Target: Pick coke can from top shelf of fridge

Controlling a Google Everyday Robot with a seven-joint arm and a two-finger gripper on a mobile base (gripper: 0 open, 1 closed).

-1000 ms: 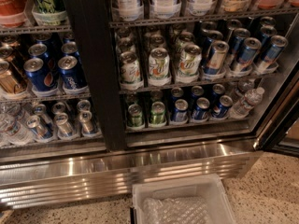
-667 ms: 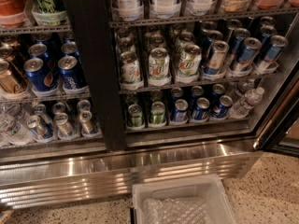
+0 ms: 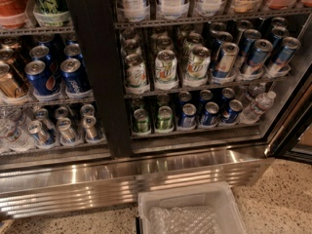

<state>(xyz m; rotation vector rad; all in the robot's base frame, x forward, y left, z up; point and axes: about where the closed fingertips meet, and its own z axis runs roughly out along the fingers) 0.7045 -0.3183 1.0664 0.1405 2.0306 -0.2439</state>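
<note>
The fridge (image 3: 92, 72) fills the view, with a wide black centre post and a ribbed steel base (image 3: 122, 179). The highest rack in view (image 3: 204, 19) has a grey wire front rail and clear trays that hold white-labelled bottles. At the top left corner a red container with white script (image 3: 10, 4) sits in a clear tray, cut off by the frame's edge; it may be the coke can. No gripper or arm is in view.
Lower racks hold blue cans (image 3: 44, 77), green-white cans (image 3: 165, 69) and slim blue-silver cans (image 3: 253, 55). A white bin with bubble wrap (image 3: 187, 211) stands on the speckled floor in front. The fridge's black door frame (image 3: 292, 126) juts out at the right.
</note>
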